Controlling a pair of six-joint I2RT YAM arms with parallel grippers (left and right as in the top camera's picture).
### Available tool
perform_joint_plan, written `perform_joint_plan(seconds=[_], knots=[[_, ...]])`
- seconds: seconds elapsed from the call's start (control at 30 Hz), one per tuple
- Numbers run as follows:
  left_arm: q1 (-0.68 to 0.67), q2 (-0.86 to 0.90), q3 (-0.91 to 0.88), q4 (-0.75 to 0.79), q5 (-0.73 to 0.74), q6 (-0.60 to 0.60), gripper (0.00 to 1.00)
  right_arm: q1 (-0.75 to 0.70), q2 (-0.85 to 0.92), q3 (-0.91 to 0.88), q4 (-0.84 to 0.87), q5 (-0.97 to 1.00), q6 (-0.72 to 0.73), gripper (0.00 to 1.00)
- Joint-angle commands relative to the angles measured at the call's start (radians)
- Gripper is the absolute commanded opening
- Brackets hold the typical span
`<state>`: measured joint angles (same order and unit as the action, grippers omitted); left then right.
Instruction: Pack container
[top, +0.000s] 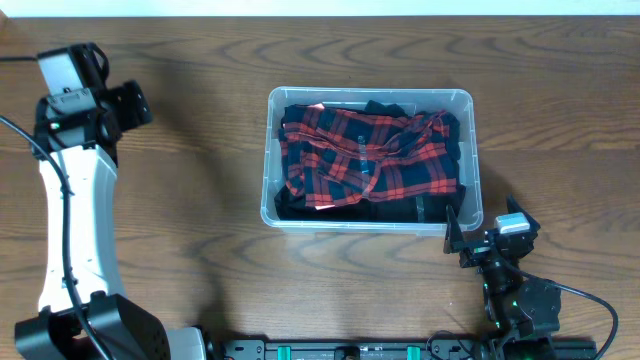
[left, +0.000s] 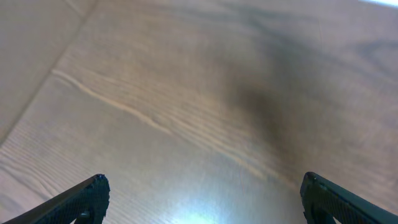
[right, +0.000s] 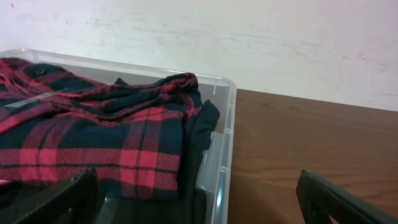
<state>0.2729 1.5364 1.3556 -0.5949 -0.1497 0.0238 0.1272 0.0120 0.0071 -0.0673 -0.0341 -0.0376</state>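
Observation:
The container (top: 472, 160) is a clear plastic bin at the table's middle. A red and black plaid garment (top: 365, 155) lies crumpled inside it over dark clothing. The right wrist view shows the same plaid garment (right: 93, 137) and the bin's far right corner (right: 224, 137). My right gripper (top: 478, 240) is open and empty, just off the bin's front right corner; its fingers (right: 199, 199) straddle that corner. My left gripper (top: 128, 105) is far off at the table's back left, open and empty, with its fingers (left: 202, 199) over bare wood.
The wooden table (top: 200, 170) spreads around the bin. A pale wall (right: 249, 37) rises behind the table's far edge. The left arm's white link (top: 70, 230) runs along the left side.

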Motion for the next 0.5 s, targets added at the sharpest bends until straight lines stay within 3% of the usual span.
perform_joint_plan(seconds=[0.0, 0.47], knots=[[-0.002, -0.015, -0.077, -0.003, -0.009, 0.001, 0.98, -0.010, -0.006, -0.002, -0.003, -0.011, -0.013, 0.99], [-0.002, -0.223, -0.656, 0.014, 0.016, 0.000, 0.98, -0.010, -0.006, -0.002, -0.003, -0.011, -0.013, 0.99]])
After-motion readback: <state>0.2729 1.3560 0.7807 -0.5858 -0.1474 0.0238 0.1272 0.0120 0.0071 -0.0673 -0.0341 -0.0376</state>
